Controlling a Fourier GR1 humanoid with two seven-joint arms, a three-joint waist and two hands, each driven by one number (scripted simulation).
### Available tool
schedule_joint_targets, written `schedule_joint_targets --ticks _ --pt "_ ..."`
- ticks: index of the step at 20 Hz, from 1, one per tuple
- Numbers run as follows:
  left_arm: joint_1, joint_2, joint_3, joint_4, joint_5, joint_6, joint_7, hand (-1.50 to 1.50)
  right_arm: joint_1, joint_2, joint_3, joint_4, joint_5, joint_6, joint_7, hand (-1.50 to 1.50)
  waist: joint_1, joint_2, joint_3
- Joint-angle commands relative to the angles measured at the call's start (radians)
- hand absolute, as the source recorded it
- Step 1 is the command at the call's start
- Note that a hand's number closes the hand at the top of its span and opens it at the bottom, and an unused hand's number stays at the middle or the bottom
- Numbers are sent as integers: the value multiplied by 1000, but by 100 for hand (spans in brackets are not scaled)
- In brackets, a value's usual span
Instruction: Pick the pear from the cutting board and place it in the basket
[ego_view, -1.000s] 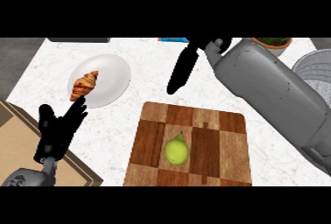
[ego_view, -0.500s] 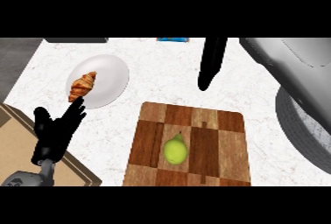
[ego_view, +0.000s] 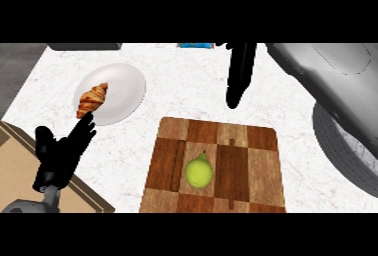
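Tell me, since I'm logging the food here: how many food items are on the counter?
2. A pear lies on the cutting board; a croissant sits on the white plate at upper left. Others may be hidden behind the right arm.

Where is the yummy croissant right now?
In the head view, the croissant lies on the white plate at the upper left of the counter, just beyond the left hand and left of the cutting board.

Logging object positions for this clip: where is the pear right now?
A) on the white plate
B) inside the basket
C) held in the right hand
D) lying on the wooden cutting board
D: the pear lies on the cutting board, with neither hand touching it; the white plate holds a croissant instead.
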Motion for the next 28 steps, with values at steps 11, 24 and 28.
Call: schedule_joint_targets --ticks 11,24,28 --pt "128 -24 0 96 -24 -16 -9 0 156 136 66 -74 125 -163 14 -150 -3 12 -20" --pt "184 -55 -2 46 -38 -21 1 0 333 142 144 -191 216 -206 1 -150 -6 7 -20" --pt "146 -72 12 76 -42 -20 -3 0 364 142 156 -205 254 -210 -19 -150 -12 10 -20"
